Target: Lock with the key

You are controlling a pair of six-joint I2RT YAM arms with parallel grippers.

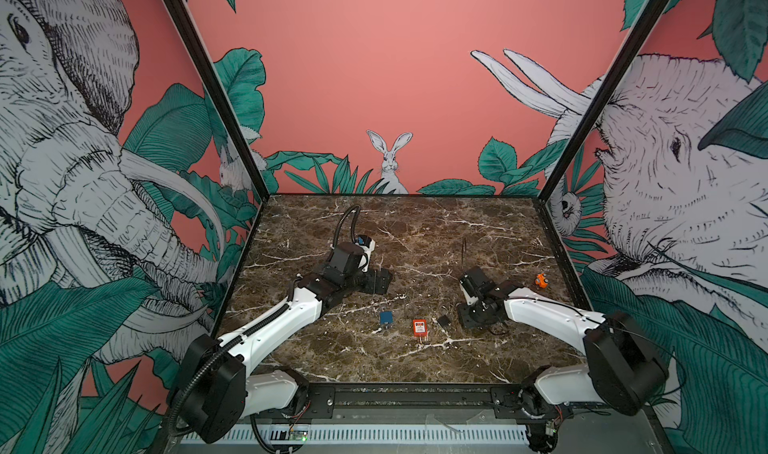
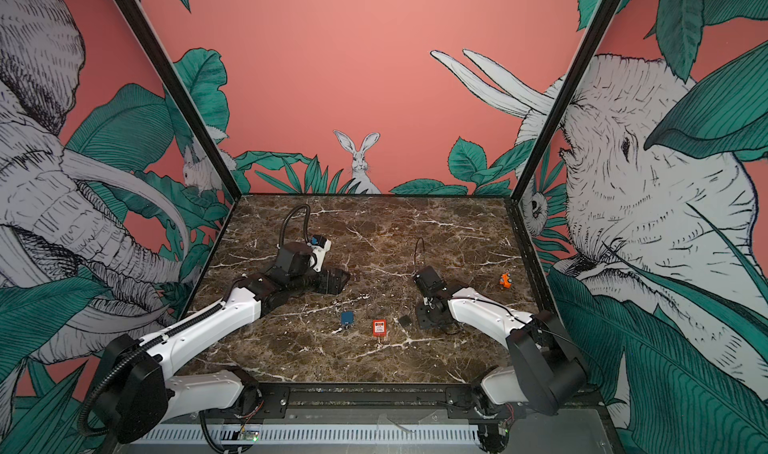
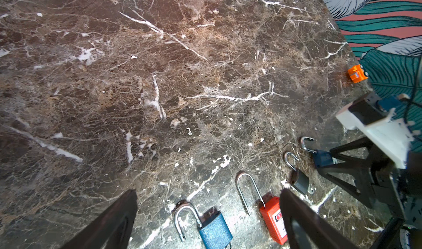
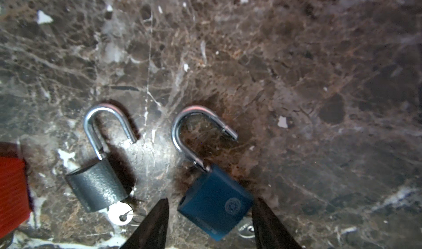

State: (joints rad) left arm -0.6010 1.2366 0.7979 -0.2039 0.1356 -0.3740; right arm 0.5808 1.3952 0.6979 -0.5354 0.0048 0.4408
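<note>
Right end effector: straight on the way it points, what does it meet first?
Probably the dark blue padlock, whose body sits between the right end effector's fingertips, with the marble tabletop beneath.

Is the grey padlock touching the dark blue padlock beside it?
Apart. The right wrist view shows bare marble between the grey padlock and the dark blue padlock, both between their bodies and between their shackles.

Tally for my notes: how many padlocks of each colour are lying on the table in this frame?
Blue: 2, the lighter blue padlock and the darker blue padlock
Red: 1, the red padlock
Grey: 1, the grey padlock
Total: 4
</note>
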